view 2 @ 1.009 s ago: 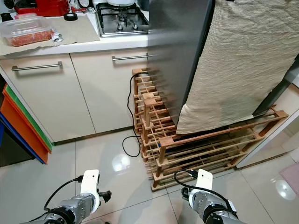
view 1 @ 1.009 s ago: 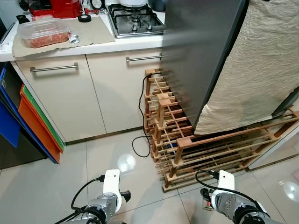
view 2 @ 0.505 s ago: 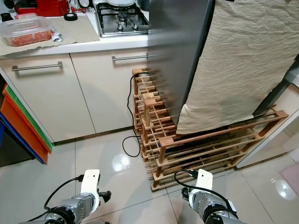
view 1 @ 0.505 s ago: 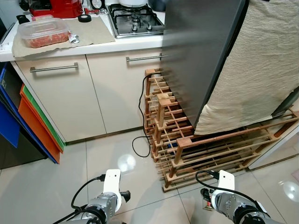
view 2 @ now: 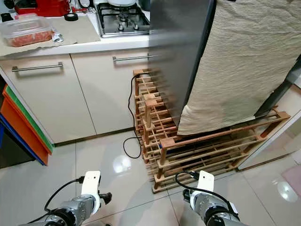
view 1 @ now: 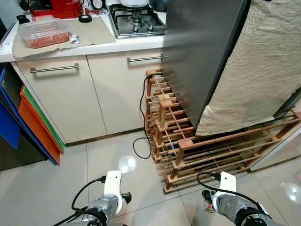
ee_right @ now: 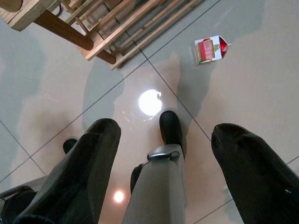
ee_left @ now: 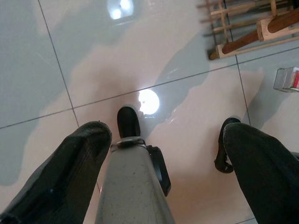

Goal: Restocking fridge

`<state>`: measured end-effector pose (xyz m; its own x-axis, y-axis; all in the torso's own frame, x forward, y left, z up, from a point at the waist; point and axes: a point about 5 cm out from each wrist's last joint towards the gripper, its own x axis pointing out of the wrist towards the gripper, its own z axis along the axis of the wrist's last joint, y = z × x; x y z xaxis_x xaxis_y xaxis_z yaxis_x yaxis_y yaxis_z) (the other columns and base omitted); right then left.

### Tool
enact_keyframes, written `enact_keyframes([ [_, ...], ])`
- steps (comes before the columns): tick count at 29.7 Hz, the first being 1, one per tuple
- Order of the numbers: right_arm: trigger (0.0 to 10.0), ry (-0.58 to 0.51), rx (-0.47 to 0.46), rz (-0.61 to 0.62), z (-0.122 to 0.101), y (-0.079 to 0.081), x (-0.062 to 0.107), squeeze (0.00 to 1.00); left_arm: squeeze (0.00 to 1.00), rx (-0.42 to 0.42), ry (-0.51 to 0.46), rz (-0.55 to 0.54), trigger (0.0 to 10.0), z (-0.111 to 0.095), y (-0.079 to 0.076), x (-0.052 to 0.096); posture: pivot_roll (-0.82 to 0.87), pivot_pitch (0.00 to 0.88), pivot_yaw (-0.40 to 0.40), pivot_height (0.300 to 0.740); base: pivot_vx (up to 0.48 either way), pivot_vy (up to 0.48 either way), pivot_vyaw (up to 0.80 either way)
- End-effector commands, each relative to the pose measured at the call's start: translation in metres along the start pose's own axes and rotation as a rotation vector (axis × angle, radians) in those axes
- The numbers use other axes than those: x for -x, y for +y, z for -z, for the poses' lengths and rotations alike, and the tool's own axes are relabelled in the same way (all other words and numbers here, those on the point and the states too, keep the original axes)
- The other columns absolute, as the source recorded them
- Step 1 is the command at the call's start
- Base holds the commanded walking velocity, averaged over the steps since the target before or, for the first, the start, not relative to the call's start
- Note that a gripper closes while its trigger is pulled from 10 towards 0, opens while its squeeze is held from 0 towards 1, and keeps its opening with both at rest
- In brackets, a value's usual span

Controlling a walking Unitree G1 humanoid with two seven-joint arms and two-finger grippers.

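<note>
While both my arms hang low, left gripper [ee_left: 159,154] and right gripper [ee_right: 163,154] spread wide, open floor [view 1: 108,155] lies beside the wooden rack [view 1: 211,150].

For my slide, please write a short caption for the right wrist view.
Open right gripper hanging above glossy floor tiles, with a small red-and-white carton lying near the wooden rack.

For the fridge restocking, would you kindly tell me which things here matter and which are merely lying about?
Belongs to the job:
fridge
small carton on the floor
food container on the counter

Just lying about:
wooden rack
black cable
hob
red appliance
</note>
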<state>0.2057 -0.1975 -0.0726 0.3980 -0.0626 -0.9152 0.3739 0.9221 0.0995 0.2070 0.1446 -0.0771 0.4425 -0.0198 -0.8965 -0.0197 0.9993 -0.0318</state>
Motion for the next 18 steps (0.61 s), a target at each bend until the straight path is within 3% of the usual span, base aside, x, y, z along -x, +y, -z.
enact_keyframes([
  [1, 10.0, -0.002, -0.002, -0.001, -0.0037, -0.0001, 0.0005, 0.00, 0.00, -0.016, -0.010, 0.004, 10.0, -0.0044, -0.0004, 0.0002, 0.04, 0.000, -0.015, 0.740, 0.000, 0.000, 0.00],
  [5, 10.0, 0.003, 0.043, 0.015, -0.0043, -0.0036, 0.0008, 0.00, 0.00, -0.062, -0.012, 0.000, 10.0, -0.0048, -0.0011, 0.0002, 0.04, 0.000, -0.024, 0.740, 0.000, 0.000, 0.00],
  [10, 10.0, 0.002, 0.047, 0.015, -0.0045, -0.0036, 0.0009, 0.00, 0.00, -0.069, -0.013, 0.001, 10.0, -0.0050, -0.0011, 0.0002, 0.04, 0.000, -0.025, 0.740, 0.000, 0.000, 0.00],
  [12, 10.0, 0.002, 0.105, 0.002, -0.0052, -0.0041, 0.0010, 0.00, 0.00, -0.077, -0.017, 0.007, 10.0, -0.0049, -0.0014, 0.0002, 0.04, 0.000, -0.030, 0.740, 0.000, 0.000, 0.00],
  [18, 10.0, -0.017, 0.148, -0.046, -0.0057, -0.0027, 0.0009, 0.00, 0.00, -0.089, -0.041, 0.046, 10.0, -0.0056, -0.0034, 0.0002, 0.02, 0.001, -0.031, 0.740, 0.000, 0.000, 0.00],
])
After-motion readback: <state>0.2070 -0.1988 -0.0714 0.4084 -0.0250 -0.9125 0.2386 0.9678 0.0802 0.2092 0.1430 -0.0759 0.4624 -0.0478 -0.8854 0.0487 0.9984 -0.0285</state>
